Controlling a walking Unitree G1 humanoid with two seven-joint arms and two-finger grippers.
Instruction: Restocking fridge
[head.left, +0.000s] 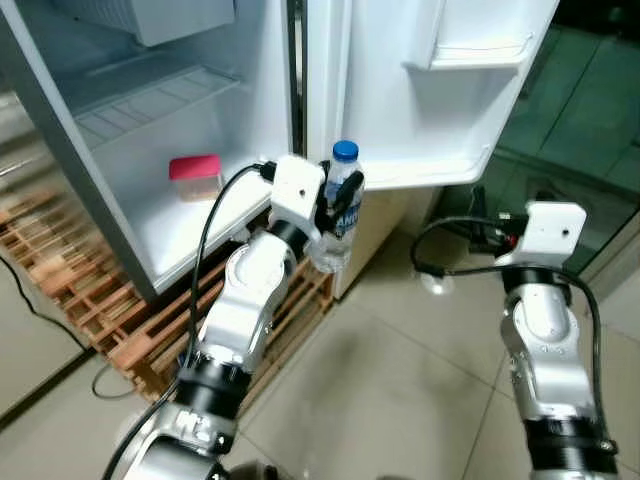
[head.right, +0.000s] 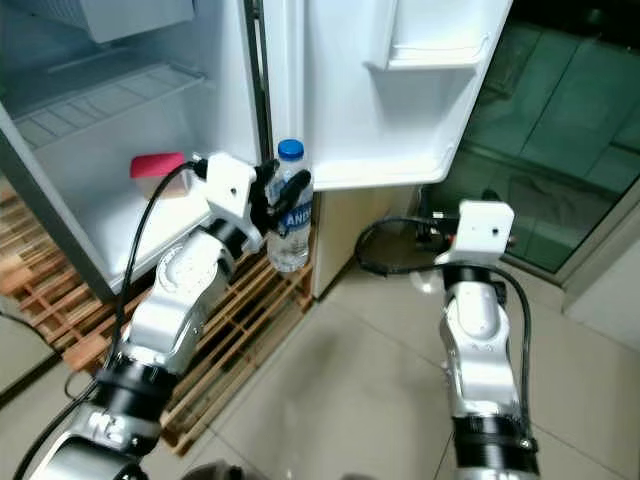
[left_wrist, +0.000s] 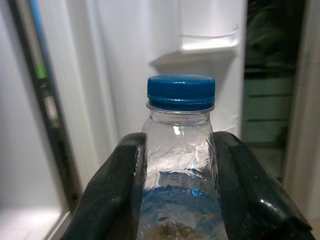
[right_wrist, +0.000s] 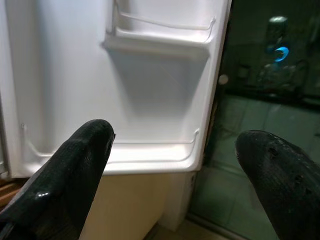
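Note:
My left gripper (head.left: 338, 205) is shut on a clear water bottle (head.left: 340, 215) with a blue cap (left_wrist: 180, 90) and a blue label. It holds the bottle upright in front of the open fridge (head.left: 150, 120), near the hinge side of the open door (head.left: 420, 90). In the left wrist view the black fingers (left_wrist: 115, 190) press both sides of the bottle (left_wrist: 179, 170) below its neck. My right gripper (right_wrist: 175, 165) is open with nothing between its fingers, and faces the door's lower shelf (right_wrist: 155, 150). A container with a pink lid (head.left: 195, 176) sits on the fridge floor.
The fridge stands on a wooden pallet (head.left: 130, 330). A wire shelf (head.left: 150, 100) spans the fridge interior, and the door carries an upper bin (head.left: 470, 50). Dark glass panels (head.left: 580, 110) stand to the right. Beige tiled floor (head.left: 400, 400) lies below my arms.

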